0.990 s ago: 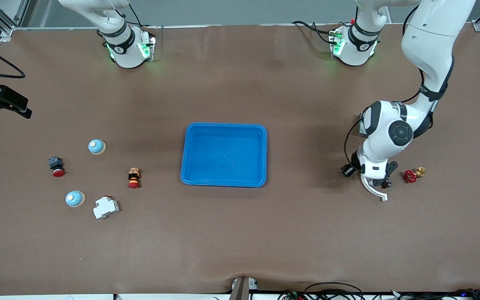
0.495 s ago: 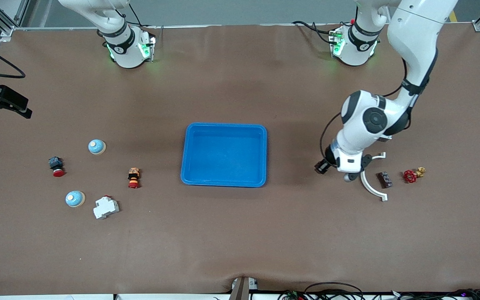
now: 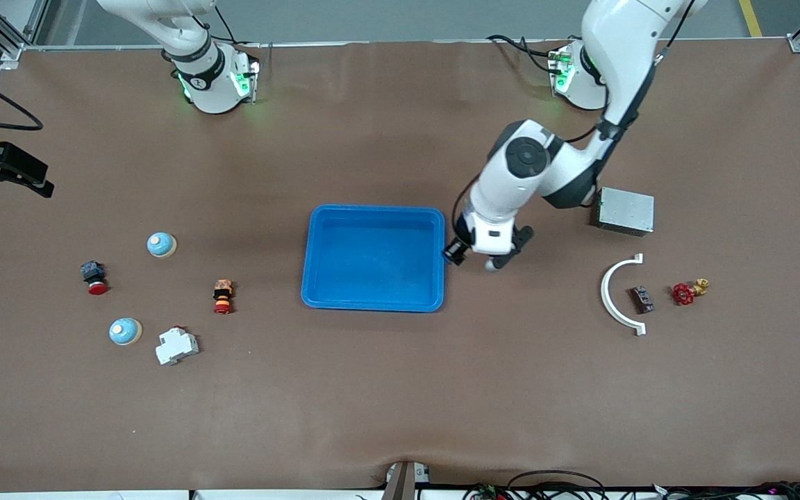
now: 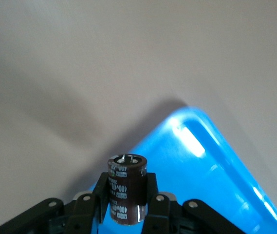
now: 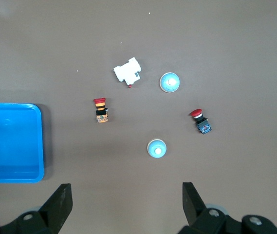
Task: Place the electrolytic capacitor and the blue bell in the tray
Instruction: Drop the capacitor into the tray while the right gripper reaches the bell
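We see the brown tabletop [image 3: 400, 389] carrying the blue tray [image 3: 373, 303] at its middle. The left gripper [image 3: 491, 262] hangs just beside the tray's rim on the left arm's side, its fingers [image 4: 101, 191] clamped on the dark electrolytic capacitor [image 4: 126, 187], held upright. The right gripper [image 5: 123, 207] waits high over the right arm's end of the tabletop, jaws spread wide and empty. Below it lie 2 blue bells [image 3: 161, 244] [image 3: 124, 331], well apart from the tray, with a white breaker [image 3: 176, 345] just beside the bell nearer the front edge.
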`<act>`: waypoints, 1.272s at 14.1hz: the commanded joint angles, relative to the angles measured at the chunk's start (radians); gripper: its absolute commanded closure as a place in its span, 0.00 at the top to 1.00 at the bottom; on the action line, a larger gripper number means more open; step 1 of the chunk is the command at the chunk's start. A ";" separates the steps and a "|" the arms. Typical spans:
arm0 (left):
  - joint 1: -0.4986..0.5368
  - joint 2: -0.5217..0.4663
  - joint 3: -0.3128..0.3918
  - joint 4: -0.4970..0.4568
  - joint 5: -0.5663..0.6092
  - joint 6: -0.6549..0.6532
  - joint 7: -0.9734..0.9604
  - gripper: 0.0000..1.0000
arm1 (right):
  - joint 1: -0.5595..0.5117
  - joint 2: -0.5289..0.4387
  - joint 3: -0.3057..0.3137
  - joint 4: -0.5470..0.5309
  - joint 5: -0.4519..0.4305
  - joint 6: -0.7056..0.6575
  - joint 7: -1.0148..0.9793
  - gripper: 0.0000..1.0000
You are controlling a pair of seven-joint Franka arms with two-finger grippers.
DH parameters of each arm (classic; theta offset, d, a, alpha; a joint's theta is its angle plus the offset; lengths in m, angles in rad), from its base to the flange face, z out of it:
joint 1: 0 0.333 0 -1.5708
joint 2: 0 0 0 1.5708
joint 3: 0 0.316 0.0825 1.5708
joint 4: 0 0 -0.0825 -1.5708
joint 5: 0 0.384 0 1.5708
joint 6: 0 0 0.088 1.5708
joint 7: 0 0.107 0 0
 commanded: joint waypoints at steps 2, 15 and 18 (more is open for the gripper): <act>-0.092 0.122 0.013 0.120 -0.001 -0.005 -0.095 0.00 | 0.069 0.039 0.007 0.014 -0.007 -0.007 0.009 1.00; -0.103 0.137 0.050 0.152 0.063 -0.159 -0.119 1.00 | 0.210 0.191 0.002 -0.068 -0.031 0.027 -0.002 1.00; -0.067 0.045 0.084 0.149 0.150 -0.256 -0.116 1.00 | 0.193 0.150 0.000 -0.204 -0.036 0.119 -0.003 1.00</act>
